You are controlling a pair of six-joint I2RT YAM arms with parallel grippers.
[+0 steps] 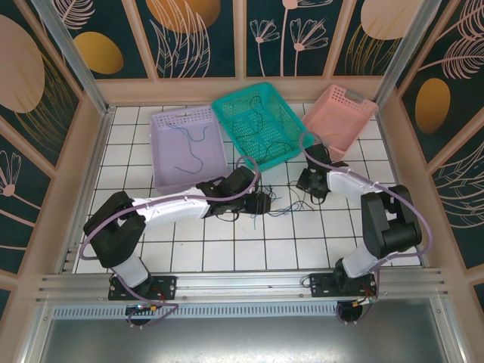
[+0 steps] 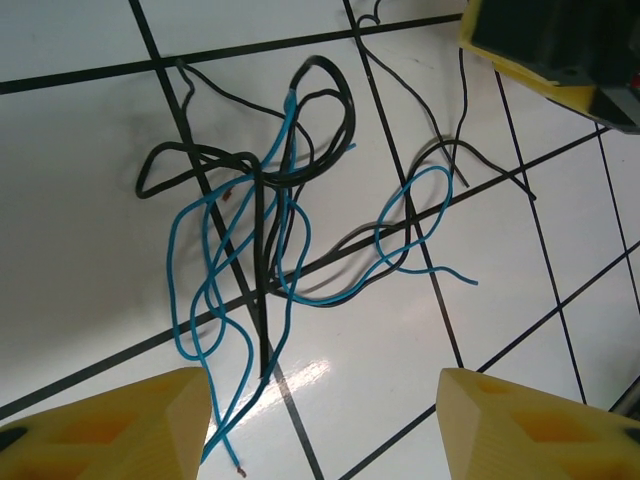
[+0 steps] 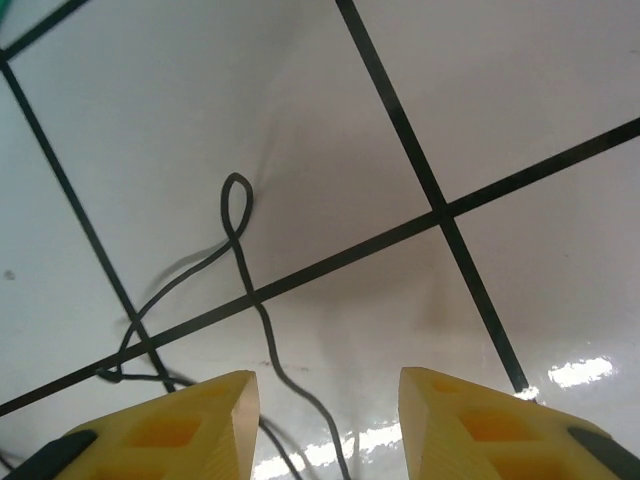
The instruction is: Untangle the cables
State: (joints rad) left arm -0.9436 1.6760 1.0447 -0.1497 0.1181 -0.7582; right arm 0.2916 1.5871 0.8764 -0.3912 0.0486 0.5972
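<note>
The cables lie loose on the white tiles between my two grippers. In the left wrist view a blue cable and a black cable cross each other in a loose tangle just ahead of my left gripper. That gripper is open, and the blue cable's bare end lies by its left finger. My right gripper is also open, low over the tiles. A thin black cable with a small loop at its end runs on the floor between its fingers, ungripped. From above, the left gripper and the right gripper face each other.
Three baskets stand at the back: a lavender one holding a thin cable, a teal one with a dark cable in it, and a pink one. The right gripper's finger shows at the left wrist view's top right.
</note>
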